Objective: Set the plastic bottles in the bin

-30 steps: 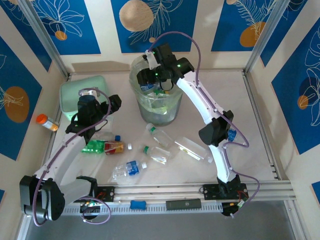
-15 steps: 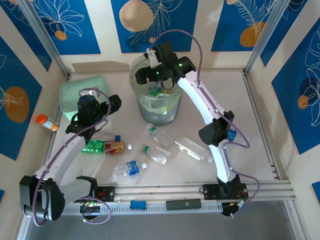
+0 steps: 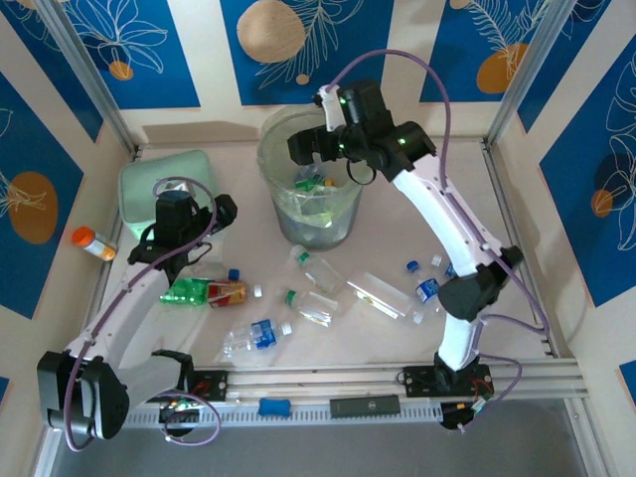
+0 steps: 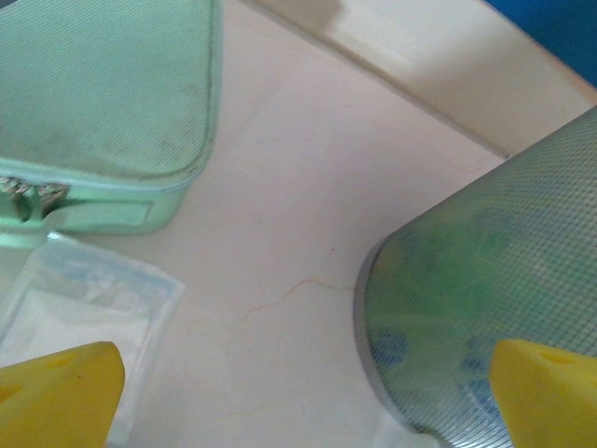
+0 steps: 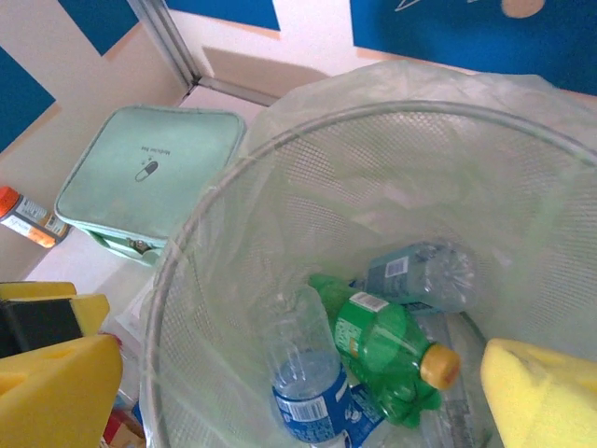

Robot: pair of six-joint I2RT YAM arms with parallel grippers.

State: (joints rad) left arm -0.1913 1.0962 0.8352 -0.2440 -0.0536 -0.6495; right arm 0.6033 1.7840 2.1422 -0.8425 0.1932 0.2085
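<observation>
1. Blue leaf-print panels wall in a pale worktop (image 3: 388, 248). The bin (image 3: 298, 224) stands at far centre, a mint case (image 3: 164, 179) at far left, and an orange-capped vial (image 3: 92, 241) by the left wall.
2. The overhead view shows loose bottles on the worktop on the near side of the bin. A green bottle (image 3: 184, 291) lies end to end with a red-labelled bottle (image 3: 229, 291) at left. Clear bottles (image 3: 318, 268) lie at centre, and a blue-labelled bottle (image 3: 427, 290) lies at right by the right arm's elbow.
3. The right wrist view looks at a slant into the bin. A yellow-capped green bottle (image 5: 382, 350) lies at the bottom between a clear blue-labelled one (image 5: 312, 383) and a crumpled clear one (image 5: 415, 271). From overhead these are a blur of green and blue behind the liner.
4. The right pincer (image 5: 298, 383) hangs over the bin's mouth, released, its fingers spread wide with nothing between them. The binned bottles lie well below it.
5. In the left wrist view the left pincer (image 4: 303, 392) is released and empty, fingers wide. It is well above the worktop, with the case to its left and the bin's mesh wall to its right. A clear packet (image 4: 84, 299) lies by its left finger. Overhead, the loose bottles lie on its near side.
</observation>
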